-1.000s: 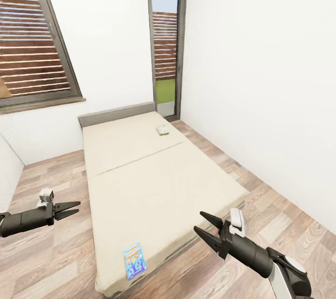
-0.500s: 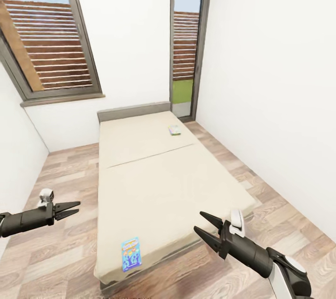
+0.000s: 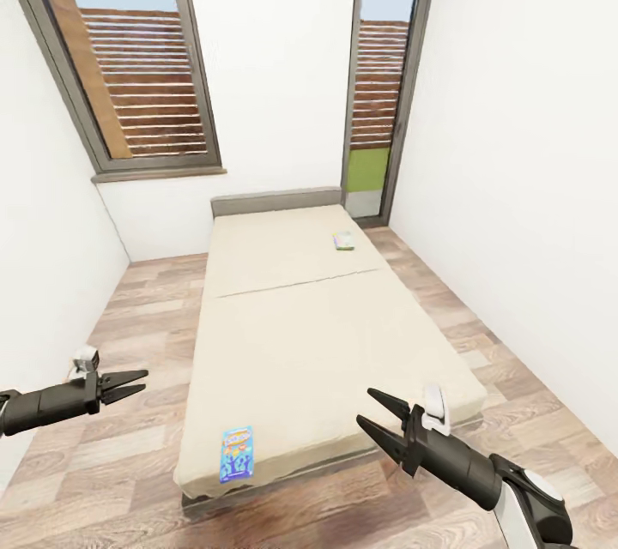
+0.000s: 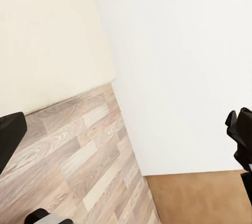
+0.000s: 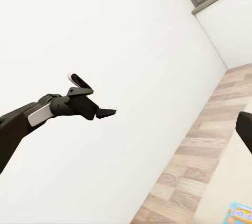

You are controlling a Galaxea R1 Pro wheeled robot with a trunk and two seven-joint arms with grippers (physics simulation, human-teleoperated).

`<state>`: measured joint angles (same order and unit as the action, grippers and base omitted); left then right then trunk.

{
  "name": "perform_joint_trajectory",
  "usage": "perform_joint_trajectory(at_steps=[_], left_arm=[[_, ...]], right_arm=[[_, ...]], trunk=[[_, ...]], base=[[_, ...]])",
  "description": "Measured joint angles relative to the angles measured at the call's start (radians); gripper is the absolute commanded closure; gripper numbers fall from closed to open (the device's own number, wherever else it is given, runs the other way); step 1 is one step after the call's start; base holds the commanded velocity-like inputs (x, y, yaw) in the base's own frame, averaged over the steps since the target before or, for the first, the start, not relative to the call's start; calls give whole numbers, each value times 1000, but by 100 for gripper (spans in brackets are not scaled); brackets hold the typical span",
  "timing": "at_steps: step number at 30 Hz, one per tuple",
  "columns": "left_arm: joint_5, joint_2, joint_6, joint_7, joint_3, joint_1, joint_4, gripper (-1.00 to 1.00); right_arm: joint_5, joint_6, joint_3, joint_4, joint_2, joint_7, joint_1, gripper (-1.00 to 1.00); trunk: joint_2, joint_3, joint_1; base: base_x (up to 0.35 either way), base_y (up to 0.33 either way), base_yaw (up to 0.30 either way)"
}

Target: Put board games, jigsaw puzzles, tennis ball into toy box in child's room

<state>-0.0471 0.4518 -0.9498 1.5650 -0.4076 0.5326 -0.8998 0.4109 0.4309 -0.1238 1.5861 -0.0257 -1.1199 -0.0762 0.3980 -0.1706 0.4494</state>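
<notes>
I stand at the foot of the bed (image 3: 326, 334), both arms raised and empty. My left gripper (image 3: 129, 383) has its fingers spread, and my right gripper (image 3: 378, 412) is spread wide too. The blue board game (image 3: 237, 453) lies at the bed's near corner; the pale board game (image 3: 344, 241) lies far up near the headboard (image 3: 275, 203). The far one worries me: leaning over the mattress could leave my reach short. Either thin box could slide rather than lift.
</notes>
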Motion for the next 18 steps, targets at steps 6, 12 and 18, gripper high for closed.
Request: perform_joint_trajectory(at_steps=[6, 12, 18], left_arm=[[0, 0, 0, 0, 0, 0, 0, -100], [0, 0, 0, 0, 0, 0, 0, -100], [0, 0, 0, 0, -1, 0, 0, -100]], right_arm=[[0, -1, 0, 0, 1, 0, 0, -100], [0, -2, 0, 0, 0, 0, 0, -100], [1, -4, 1, 0, 0, -1, 0, -100]], trunk=[[0, 0, 0], [0, 0, 0], [0, 3, 0]], base=[[0, -297, 288], [0, -182, 288], [0, -39, 265]])
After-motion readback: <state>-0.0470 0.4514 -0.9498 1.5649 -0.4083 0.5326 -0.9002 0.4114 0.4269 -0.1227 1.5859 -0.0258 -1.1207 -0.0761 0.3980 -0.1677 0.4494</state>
